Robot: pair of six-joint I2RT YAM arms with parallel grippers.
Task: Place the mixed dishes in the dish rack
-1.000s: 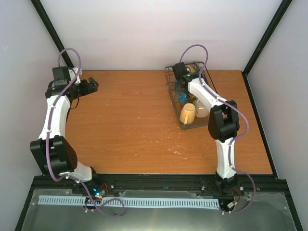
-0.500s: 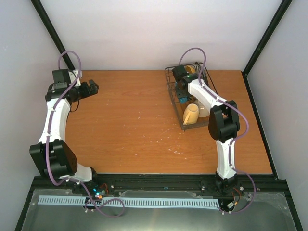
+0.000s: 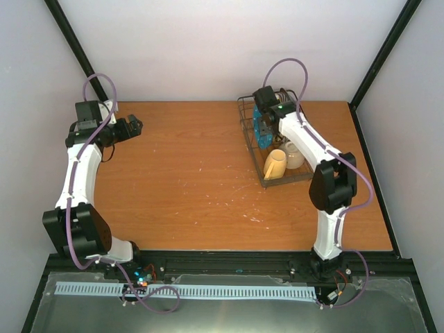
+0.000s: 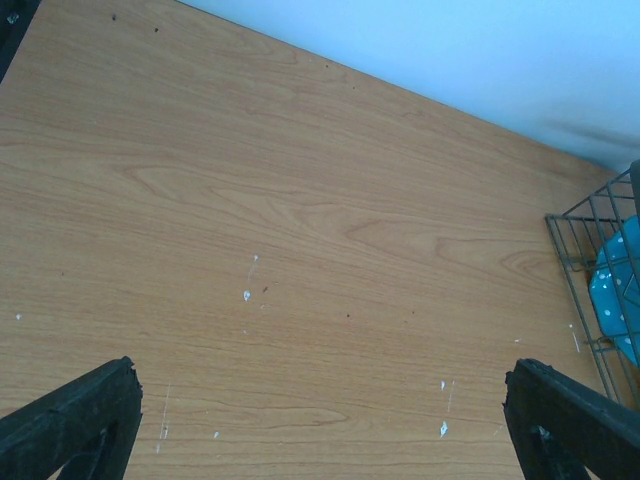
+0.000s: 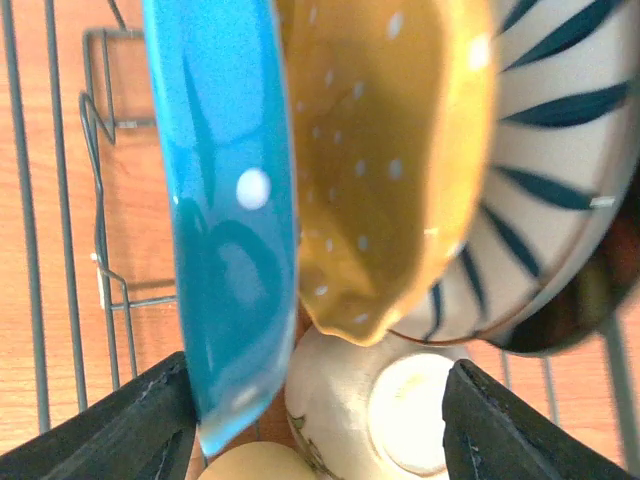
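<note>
The dark wire dish rack (image 3: 244, 122) stands at the table's far right. In it the blue plate (image 5: 225, 200) stands on edge beside the dotted orange-yellow plate (image 5: 390, 150) and the striped plate (image 5: 560, 180). Below them lie an upturned cream bowl (image 5: 400, 410) and the yellow mug (image 3: 275, 164). My right gripper (image 5: 320, 435) hangs open over the rack, its left finger (image 5: 130, 430) close by the blue plate's lower edge and holding nothing. My left gripper (image 3: 137, 125) is open over bare table at the far left.
The left wrist view shows scuffed wooden tabletop (image 4: 300, 250), with a corner of the rack (image 4: 585, 260) and the blue plate (image 4: 615, 290) at its right edge. Pale walls close the table on three sides.
My right gripper's jaws have spread and let go of the blue plate, which now stands in the rack. The right arm's elbow has swung right. The left arm has hardly moved.
</note>
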